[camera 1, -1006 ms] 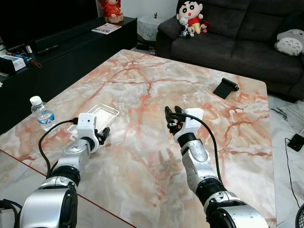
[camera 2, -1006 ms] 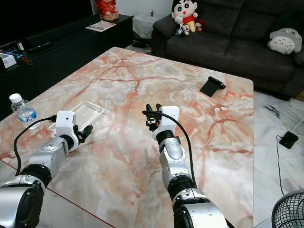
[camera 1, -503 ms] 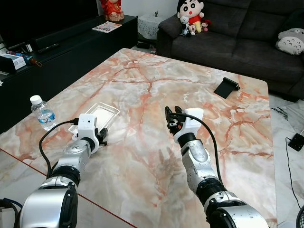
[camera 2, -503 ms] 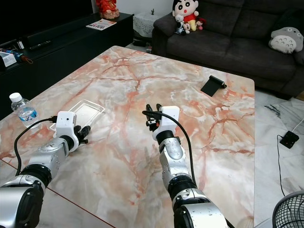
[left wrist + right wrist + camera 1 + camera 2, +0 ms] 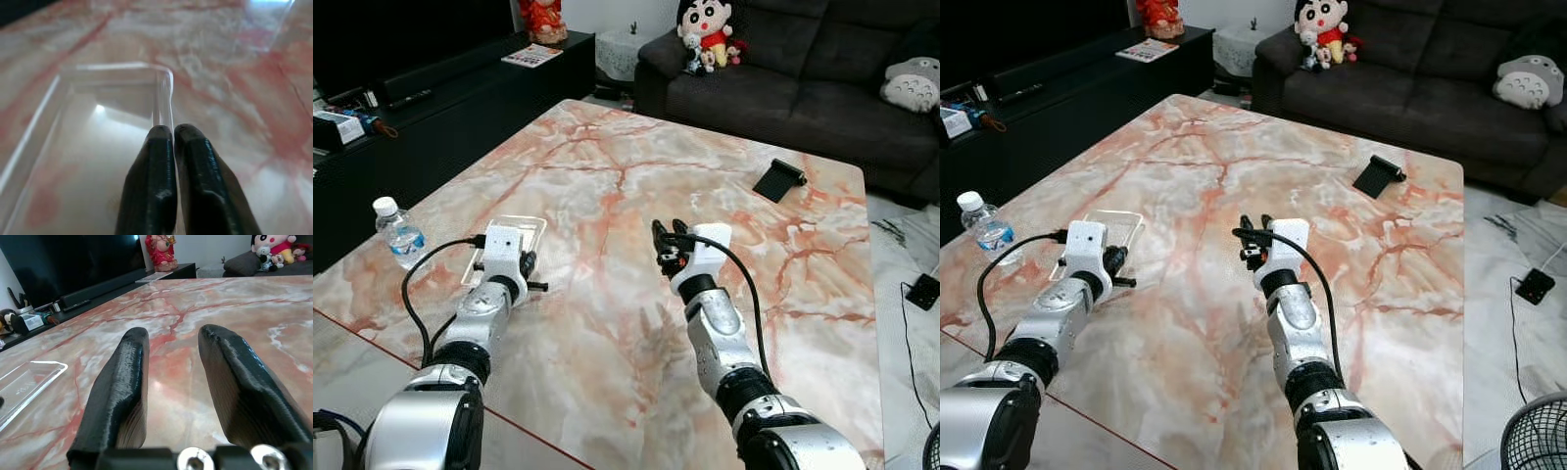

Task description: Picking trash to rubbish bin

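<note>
Left wrist view: we are pinching our left gripper (image 5: 172,134) on the clear tray's (image 5: 73,142) rim, while our right gripper (image 5: 171,362) is hovering apart.

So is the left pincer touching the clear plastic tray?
Touching. The left wrist view shows the left pincer shut on the tray's thin side wall.

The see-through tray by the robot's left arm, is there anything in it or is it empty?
Empty. Through the clear tray you see just marble table. The left gripper pinches its rim.
</note>
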Available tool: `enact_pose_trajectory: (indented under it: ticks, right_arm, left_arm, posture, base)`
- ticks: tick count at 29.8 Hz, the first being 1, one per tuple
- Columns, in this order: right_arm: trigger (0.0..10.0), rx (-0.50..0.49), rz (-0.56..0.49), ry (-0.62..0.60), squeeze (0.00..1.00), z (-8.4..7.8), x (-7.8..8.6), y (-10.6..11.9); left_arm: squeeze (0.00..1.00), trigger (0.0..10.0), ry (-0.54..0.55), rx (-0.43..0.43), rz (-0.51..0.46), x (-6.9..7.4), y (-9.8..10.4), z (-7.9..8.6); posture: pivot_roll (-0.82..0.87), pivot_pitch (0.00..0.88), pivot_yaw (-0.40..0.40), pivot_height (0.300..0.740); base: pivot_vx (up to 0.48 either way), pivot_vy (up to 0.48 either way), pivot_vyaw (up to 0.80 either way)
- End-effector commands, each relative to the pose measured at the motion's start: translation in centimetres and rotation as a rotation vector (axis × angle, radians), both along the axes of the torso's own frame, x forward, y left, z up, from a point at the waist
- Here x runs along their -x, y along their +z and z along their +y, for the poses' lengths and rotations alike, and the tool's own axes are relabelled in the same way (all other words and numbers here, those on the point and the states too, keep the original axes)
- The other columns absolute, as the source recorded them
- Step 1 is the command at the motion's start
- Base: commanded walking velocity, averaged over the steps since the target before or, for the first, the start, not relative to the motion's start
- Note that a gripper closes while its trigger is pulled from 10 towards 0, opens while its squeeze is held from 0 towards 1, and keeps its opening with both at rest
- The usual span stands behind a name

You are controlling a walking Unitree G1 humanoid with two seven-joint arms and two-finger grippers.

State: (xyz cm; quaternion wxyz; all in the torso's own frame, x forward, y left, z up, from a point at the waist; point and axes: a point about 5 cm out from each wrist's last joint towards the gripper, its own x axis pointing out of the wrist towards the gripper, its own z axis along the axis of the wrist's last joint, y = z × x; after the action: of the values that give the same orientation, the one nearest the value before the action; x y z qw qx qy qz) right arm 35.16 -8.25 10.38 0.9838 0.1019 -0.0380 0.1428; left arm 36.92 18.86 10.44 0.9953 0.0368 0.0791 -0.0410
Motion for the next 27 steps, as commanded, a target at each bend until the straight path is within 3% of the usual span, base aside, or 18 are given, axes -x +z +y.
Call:
enact_pose_trajectory:
  ticks: [1,2,3,6,13,14,27]
  right_arm:
    - [10.0,0.0,-0.003,-0.004,0.0,-0.1,-0.1,0.2]
    - [10.0,-0.002,-0.004,-0.006,0.0,-0.1,-0.1,0.2]
    - [10.0,-0.004,-0.006,-0.008,0.0,-0.1,-0.1,0.2]
    - [10.0,-0.008,-0.009,-0.012,0.0,-0.1,-0.1,0.3]
    - [10.0,-0.009,-0.007,-0.011,0.0,0.0,-0.1,0.3]
    - [10.0,-0.006,-0.004,-0.011,0.0,0.0,-0.1,0.2]
    - [10.0,-0.005,-0.004,-0.01,0.0,0.0,-0.1,0.2]
  left_arm:
    - [0.0,1.5,-0.009,-0.027,-0.032,0.0,0.2,-0.3]
    - [0.0,1.5,-0.005,-0.032,-0.042,0.1,0.3,-0.3]
    - [0.0,10.0,-0.007,-0.059,-0.075,0.1,0.5,-0.4]
    - [0.0,10.0,0.003,-0.087,-0.141,0.2,1.0,-0.5]
    - [0.0,10.0,0.004,-0.106,-0.091,0.5,0.1,-0.4]
    - [1.0,10.0,0.003,-0.104,-0.094,0.5,0.1,-0.4]
    - [1.0,10.0,0.109,-0.072,-0.092,0.2,0.5,0.7]
  posture:
    - [0.06,0.015,-0.062,0.74]
    - [0.06,0.015,-0.062,0.74]
    - [0.06,0.015,-0.062,0.74]
    - [0.06,0.015,-0.059,0.74]
    - [0.06,0.014,-0.056,0.74]
    - [0.06,0.014,-0.056,0.74]
    - [0.06,0.014,-0.056,0.74]
  base:
    - [0.0,0.0,0.0]
    - [0.0,0.0,0.0]
    - [0.0,0.0,0.0]
    - [0.0,0.0,0.0]
    - [0.0,0.0,0.0]
    - [0.0,0.0,0.0]
    - [0.0,0.0,0.0]
